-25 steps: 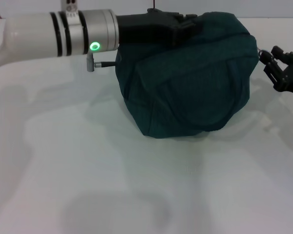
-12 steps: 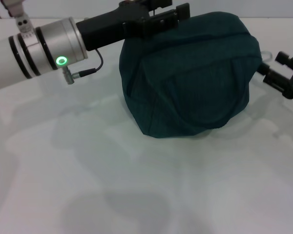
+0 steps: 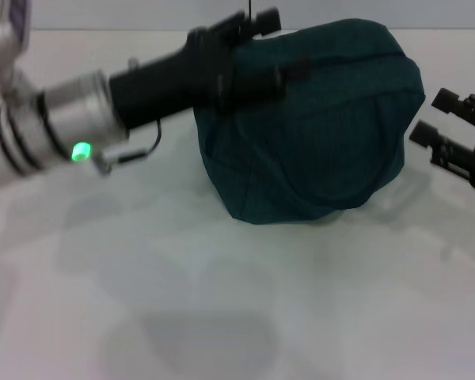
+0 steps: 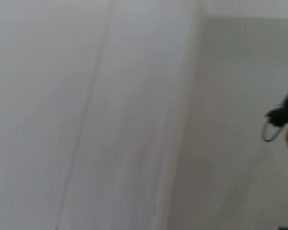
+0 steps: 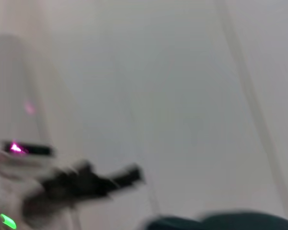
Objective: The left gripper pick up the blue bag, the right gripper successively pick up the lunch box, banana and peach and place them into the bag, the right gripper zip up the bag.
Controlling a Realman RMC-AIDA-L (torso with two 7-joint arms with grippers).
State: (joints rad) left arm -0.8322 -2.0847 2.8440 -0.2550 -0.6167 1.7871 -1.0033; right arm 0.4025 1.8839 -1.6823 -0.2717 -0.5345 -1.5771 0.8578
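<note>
The blue bag [image 3: 317,134] sits bulging on the white table [image 3: 222,301], with its top closed as far as the head view shows. My left gripper [image 3: 279,43] is at the bag's upper left edge, fingers spread, holding nothing. My right gripper [image 3: 434,119] is open and empty, a little apart from the bag's right side. The right wrist view shows the bag's top [image 5: 225,221] and, farther off, the left gripper [image 5: 91,182]. The lunch box, banana and peach are out of view.
The left arm's silver wrist with its green light [image 3: 81,150] and a cable reaches in from the left. A dark part with a cable loop [image 4: 278,120] shows at the edge of the left wrist view, against a pale wall.
My left arm has risen and swung back to the left, its gripper off the bag's top. My right gripper has moved up and away from the bag's right corner.
</note>
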